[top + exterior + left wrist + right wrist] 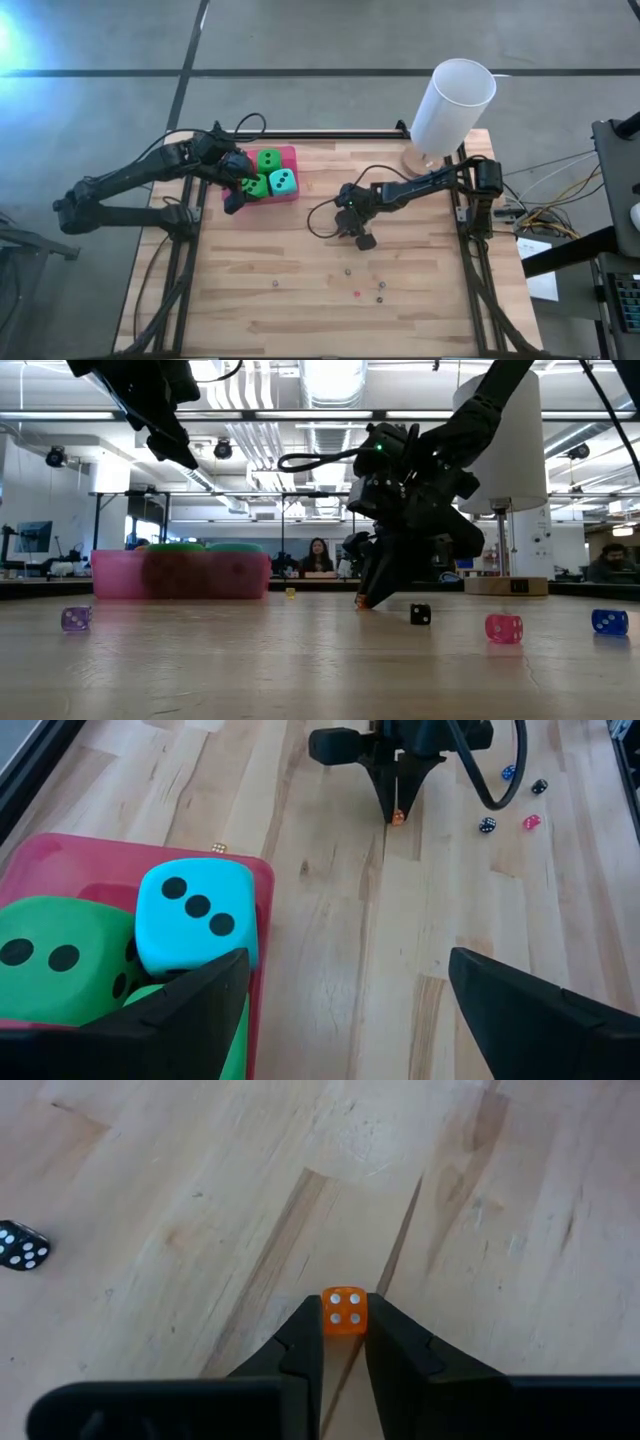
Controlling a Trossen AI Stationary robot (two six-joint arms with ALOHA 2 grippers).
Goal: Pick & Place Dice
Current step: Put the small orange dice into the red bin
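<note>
- The wooden surface [300, 260] carried a pink tray [289, 155] at its far left, holding two green dice [268, 160] and a teal die [284, 181].
- Left gripper [234, 187] hovered over the tray, fingers apart.
- Right gripper [343, 1342] pinched a tiny orange die [344, 1310] at mid-surface.
- Small loose dice [503, 627] lay nearer the front; a white cylinder [451, 105] stood at the far right.

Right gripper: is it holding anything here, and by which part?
Yes. The right gripper pinches a tiny orange die by two opposite side faces, at its fingertips, low over the table. The left gripper, open over the pink tray, holds nothing.
</note>
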